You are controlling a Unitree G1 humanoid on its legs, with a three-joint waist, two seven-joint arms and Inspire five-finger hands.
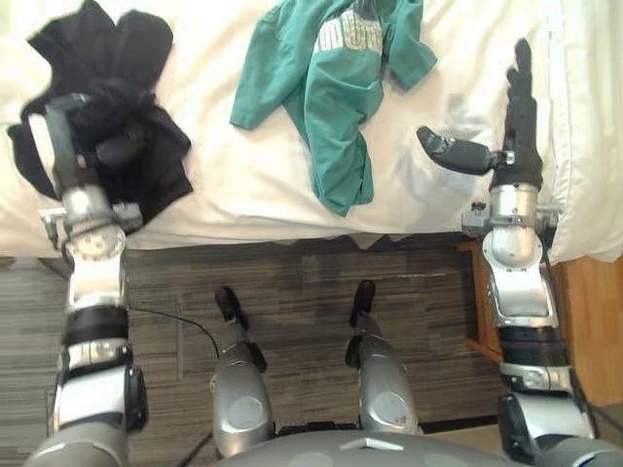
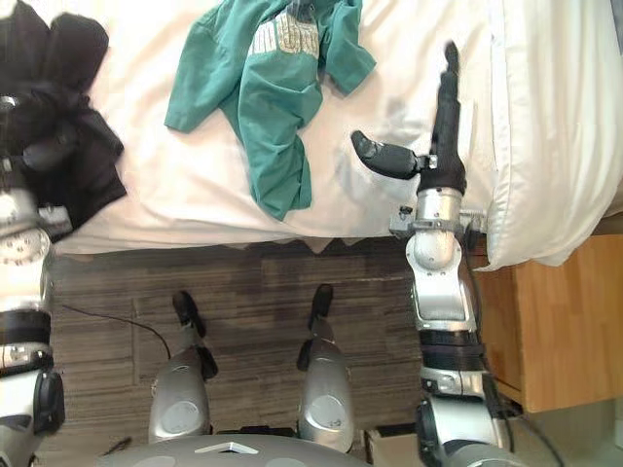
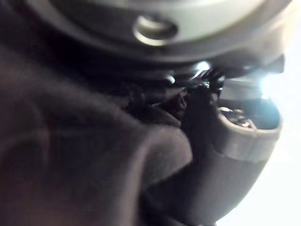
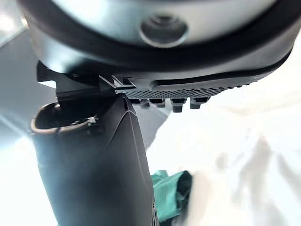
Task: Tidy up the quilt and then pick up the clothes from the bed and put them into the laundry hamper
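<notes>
Robot hand on left (image 1: 83,131) clutching black garment (image 1: 146,49), right robot hand (image 1: 521,131) spread wide.

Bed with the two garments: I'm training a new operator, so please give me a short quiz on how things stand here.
1. Fill in: the green shirt and the black garment both lie on the white ___.
2. True or false: the right hand is curled round the green shirt.
3. Where is the left hand? A) at the green shirt B) at the black garment C) at neither, out over the floor

Key
1. bed
2. False: its fingers are straight, over bare bed beside the shirt.
3. B
</notes>
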